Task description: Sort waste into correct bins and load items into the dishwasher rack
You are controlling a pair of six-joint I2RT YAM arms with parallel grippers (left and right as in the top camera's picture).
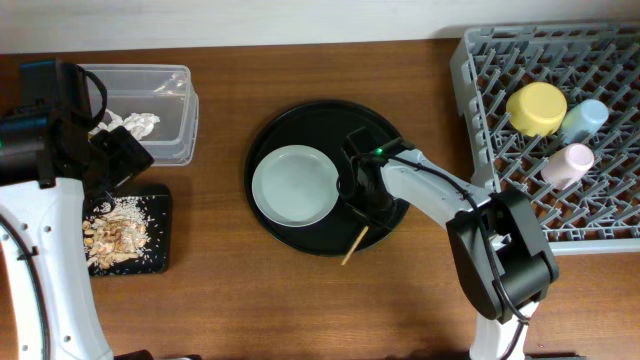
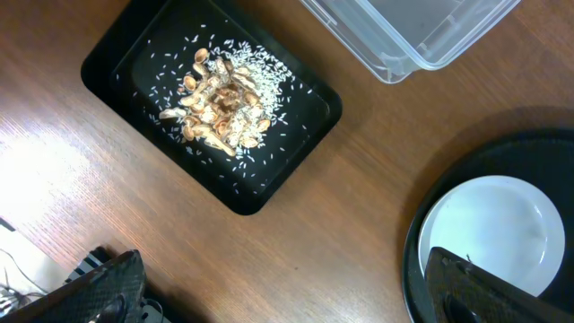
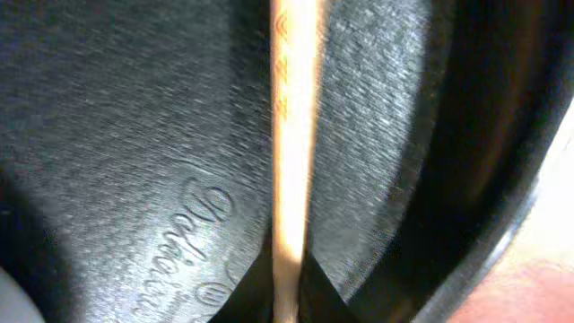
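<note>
Wood between the fingers: your right pincer (image 1: pixel 363 212) is down over the right half of the round black tray (image 1: pixel 300 125), clamped narrow on the wooden chopstick (image 3: pixel 291 135). In the right wrist view the stick runs straight up the frame over the tray's textured floor. The dark fingertips press against it on either side at the bottom edge. Can't tell from there whether it's one stick or the pair squeezed together. From overhead, the free end pokes out past the tray's lower right rim, over the bench (image 1: pixel 220 300).

Your left pincer (image 2: pixel 282 274) is spread wide, holding nothing and touching nothing. It hangs well left of the round tray, above bare bench.

Everything else, going by the round tray:
- The pale grey-green plate (image 1: pixel 294 186) sits on its left half, just beside the right pincer.
- The clear tub (image 1: pixel 185 100) is off to its upper left, with the crumpled white napkin (image 1: pixel 140 124) inside.
- The flat black tray (image 1: pixel 160 205) is off to its lower left, with the food scraps (image 1: pixel 115 232) heaped in it and rice-like bits scattered around them.
- The grey dishwasher rack (image 1: pixel 600 220) is well to its right. It carries the yellow bowl (image 1: pixel 536 108), the light blue cup (image 1: pixel 585 118) and the pink cup (image 1: pixel 566 163), all close together.
</note>
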